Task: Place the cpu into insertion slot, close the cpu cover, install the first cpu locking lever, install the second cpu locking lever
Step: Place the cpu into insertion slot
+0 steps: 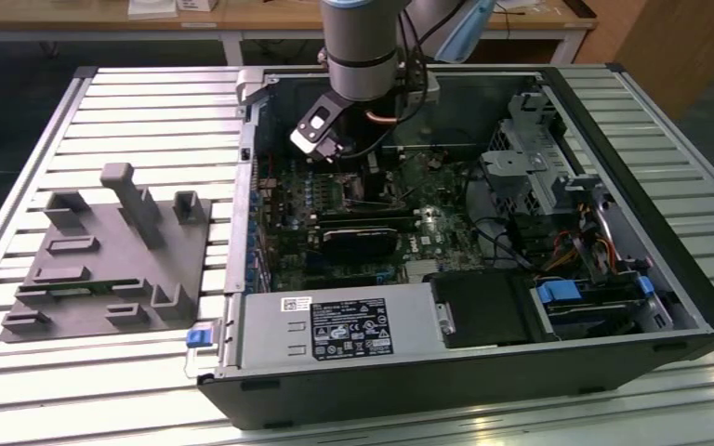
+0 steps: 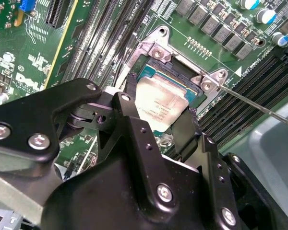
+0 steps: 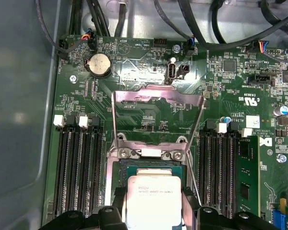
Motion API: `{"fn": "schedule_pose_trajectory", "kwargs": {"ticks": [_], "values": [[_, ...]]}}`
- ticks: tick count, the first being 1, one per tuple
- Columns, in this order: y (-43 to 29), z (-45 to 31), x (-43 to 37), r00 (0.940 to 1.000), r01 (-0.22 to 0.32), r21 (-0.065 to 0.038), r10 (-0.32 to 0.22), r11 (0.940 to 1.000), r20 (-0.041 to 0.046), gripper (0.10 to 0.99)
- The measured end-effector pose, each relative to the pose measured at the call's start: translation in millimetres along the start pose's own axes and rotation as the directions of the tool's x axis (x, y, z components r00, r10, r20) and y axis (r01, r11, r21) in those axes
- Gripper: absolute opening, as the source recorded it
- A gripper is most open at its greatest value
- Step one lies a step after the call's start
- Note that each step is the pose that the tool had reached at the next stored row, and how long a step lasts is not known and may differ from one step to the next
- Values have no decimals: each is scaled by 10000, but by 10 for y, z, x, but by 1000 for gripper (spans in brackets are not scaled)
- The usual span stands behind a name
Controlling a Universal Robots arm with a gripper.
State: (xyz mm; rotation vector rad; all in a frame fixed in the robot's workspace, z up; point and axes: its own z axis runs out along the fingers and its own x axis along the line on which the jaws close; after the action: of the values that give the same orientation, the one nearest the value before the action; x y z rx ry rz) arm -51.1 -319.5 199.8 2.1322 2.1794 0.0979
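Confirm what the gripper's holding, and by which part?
The cpu, gripped at two opposite side edges between the fingers, over the insertion slot.

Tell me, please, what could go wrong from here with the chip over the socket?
The black gripper holds the silvery-tan square cpu over the dark, silver-rimmed insertion slot; released skewed, it might sit crooked and damage the slot. The thin silvery cpu cover frame stands open close by, so the gripper might catch it.

The arm (image 1: 360, 46) hangs straight down from 12 o'clock in the exterior view. Its tool (image 2: 159, 108) points downward, black fingers (image 2: 183, 132) pinching the cpu (image 2: 156, 96) at opposite edges.
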Motion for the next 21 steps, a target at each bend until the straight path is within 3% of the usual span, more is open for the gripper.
{"fn": "schedule_pose_trajectory", "kwargs": {"ticks": [21], "values": [[-19,57,27,10000,2,2,-2,10000,2,541]]}}
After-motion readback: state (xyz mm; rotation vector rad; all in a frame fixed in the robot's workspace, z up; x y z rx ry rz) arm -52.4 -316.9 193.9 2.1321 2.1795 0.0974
